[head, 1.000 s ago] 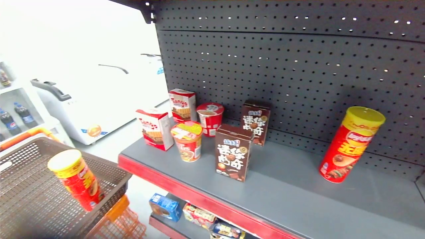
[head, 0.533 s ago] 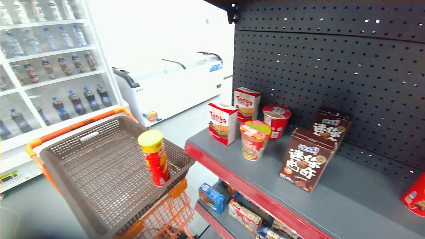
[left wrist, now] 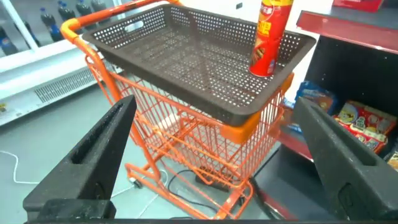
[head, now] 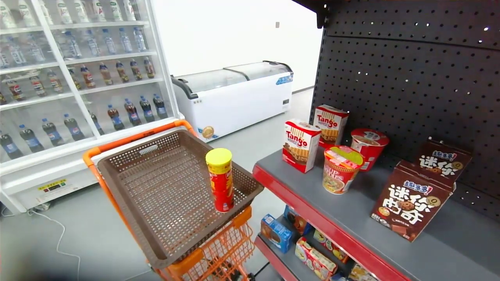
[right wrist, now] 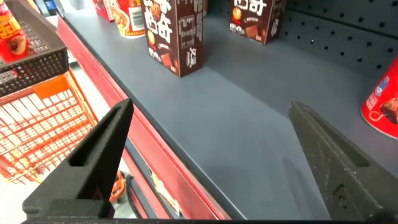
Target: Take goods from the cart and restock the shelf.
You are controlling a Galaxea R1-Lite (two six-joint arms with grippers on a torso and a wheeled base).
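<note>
The left tool (left wrist: 214, 109) gapes wide and empty, low beside the orange wire cart (left wrist: 186, 146). The right tool (right wrist: 211, 109) is spread just as wide, bare, over the grey shelf with its red front edge (right wrist: 236, 124). The red cylindrical chip can with a yellow lid (head: 220, 179) stands upright in the cart's brown perforated plastic basket (head: 156, 183), at the corner nearest the shelf. A second red can (right wrist: 382, 102) stands on that shelf.
</note>
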